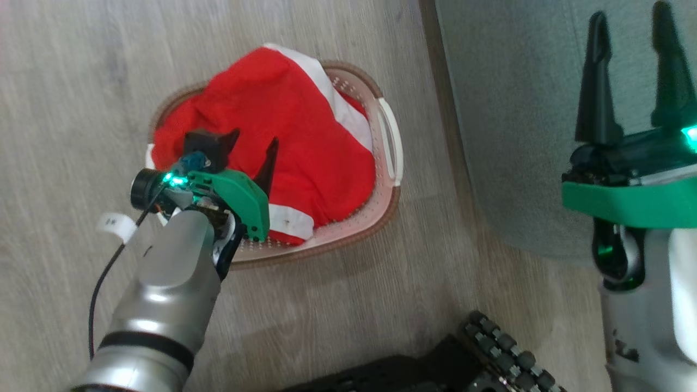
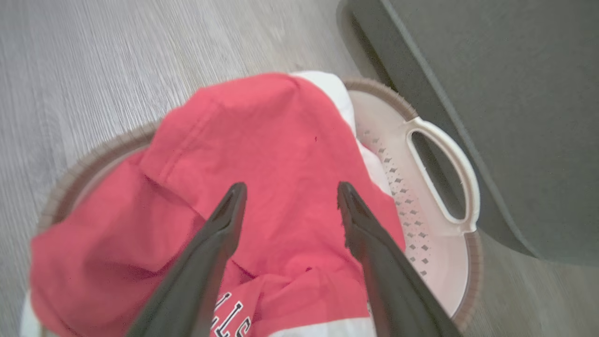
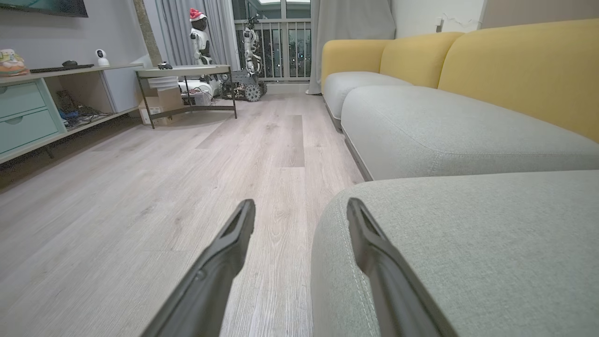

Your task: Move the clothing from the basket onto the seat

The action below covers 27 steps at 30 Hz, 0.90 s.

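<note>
Red jersey clothing (image 1: 283, 125) with white trim lies heaped in the cream perforated basket (image 1: 390, 142) on the floor; black-and-white lettering peeks out at the bottom of the left wrist view. My left gripper (image 1: 253, 147) hangs open just above the heap, its fingers spread over the red fabric (image 2: 281, 154) with nothing between them. The grey-green seat (image 1: 517, 109) lies to the right of the basket (image 2: 440, 187). My right gripper (image 1: 631, 76) is open and empty, held over the seat's near edge (image 3: 468, 243).
Pale wood floor surrounds the basket. A second grey cushion (image 3: 444, 126) and yellow backrests (image 3: 529, 70) run along the sofa. A low table (image 3: 187, 89), a shelf unit (image 3: 42, 112) and parked robots (image 3: 248, 51) stand far across the room. My dark wheeled base (image 1: 490, 348) is near the bottom edge.
</note>
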Motion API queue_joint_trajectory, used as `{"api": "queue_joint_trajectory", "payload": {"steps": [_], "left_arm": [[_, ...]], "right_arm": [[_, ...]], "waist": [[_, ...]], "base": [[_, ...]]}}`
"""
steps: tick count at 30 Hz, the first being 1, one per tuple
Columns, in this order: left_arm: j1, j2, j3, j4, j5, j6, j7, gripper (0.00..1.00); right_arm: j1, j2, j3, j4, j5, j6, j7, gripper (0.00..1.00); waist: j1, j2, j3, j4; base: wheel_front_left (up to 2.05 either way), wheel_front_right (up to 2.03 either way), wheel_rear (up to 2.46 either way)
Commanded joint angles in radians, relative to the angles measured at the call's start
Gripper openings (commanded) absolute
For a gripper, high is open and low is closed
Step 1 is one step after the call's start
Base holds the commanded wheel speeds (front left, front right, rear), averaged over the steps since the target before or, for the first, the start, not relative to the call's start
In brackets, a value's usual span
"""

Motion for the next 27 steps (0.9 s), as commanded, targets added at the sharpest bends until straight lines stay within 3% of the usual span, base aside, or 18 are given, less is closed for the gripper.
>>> {"api": "queue_joint_trajectory", "payload": {"steps": [1, 10, 27], "left_arm": [[-0.013, 0.016, 0.009, 0.006, -0.014, -0.003, 0.005, 1.0], [-0.112, 0.015, -0.051, 0.187, -0.08, -0.006, 0.117, 1.0], [-0.22, 0.025, -0.149, 0.331, -0.098, -0.007, 0.308, 1.0]], "right_arm": [[-0.003, 0.009, 0.011, -0.042, 0.005, 0.0, -0.009, 1.0], [-0.059, 0.012, 0.012, -0.082, 0.011, 0.0, -0.009, 1.0], [-0.118, 0.013, 0.04, -0.109, 0.062, 0.0, -0.009, 1.0]], "waist": [[-0.0002, 0.0, 0.034, -0.017], [-0.0002, 0.0, 0.133, -0.058], [-0.0002, 0.0, 0.273, -0.14]], "base": [[0.0, 0.0, 0.0], [0.0, 0.0, 0.0], [0.0, 0.0, 0.0]]}}
